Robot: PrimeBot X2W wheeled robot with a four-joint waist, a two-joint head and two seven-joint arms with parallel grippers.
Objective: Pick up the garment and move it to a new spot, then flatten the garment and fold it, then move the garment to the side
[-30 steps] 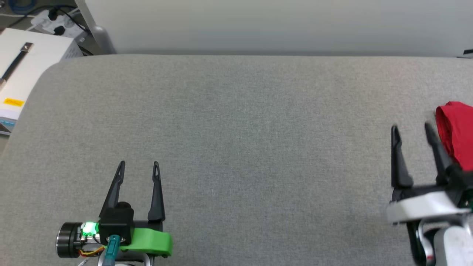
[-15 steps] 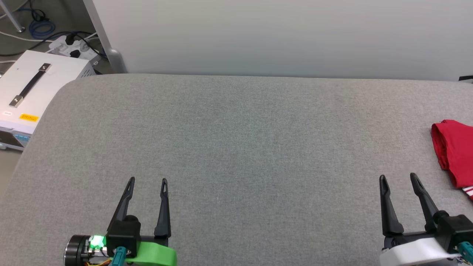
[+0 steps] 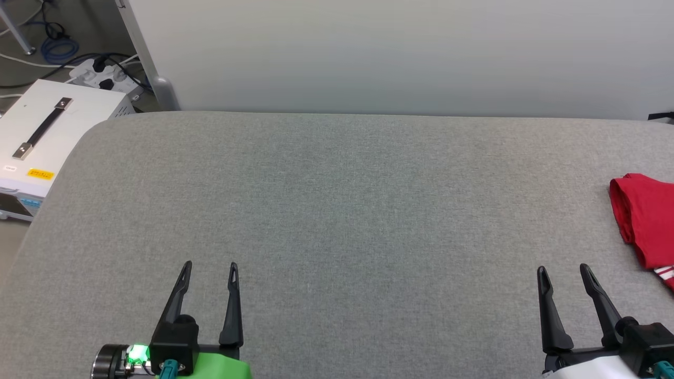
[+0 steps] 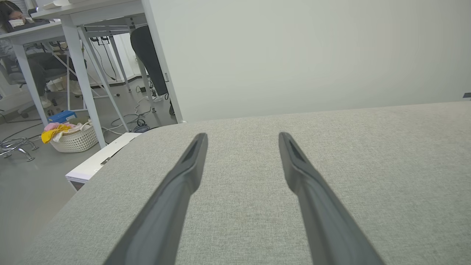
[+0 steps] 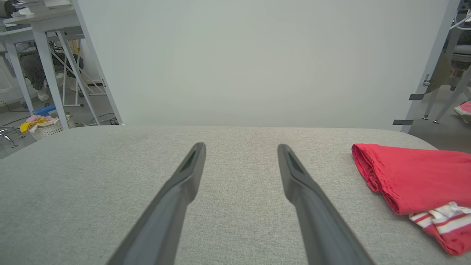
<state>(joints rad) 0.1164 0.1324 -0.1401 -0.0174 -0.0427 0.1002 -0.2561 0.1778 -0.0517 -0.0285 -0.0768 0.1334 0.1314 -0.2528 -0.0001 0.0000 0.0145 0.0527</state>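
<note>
Head view gives you the red folded jersey garment (image 3: 645, 221) with red-and-white striped trim, lying at the far right of the grey fabric-covered table (image 3: 337, 200) and cut off by the picture's edge. Your right gripper (image 3: 564, 268) sits near it on its left, not touching, fingers spread with nothing between them. Your left gripper (image 3: 210, 265) hovers well apart at the near left, fingers likewise spread and empty. Beyond the table's left corner you see a white box with a black handle (image 3: 45, 129).
</note>
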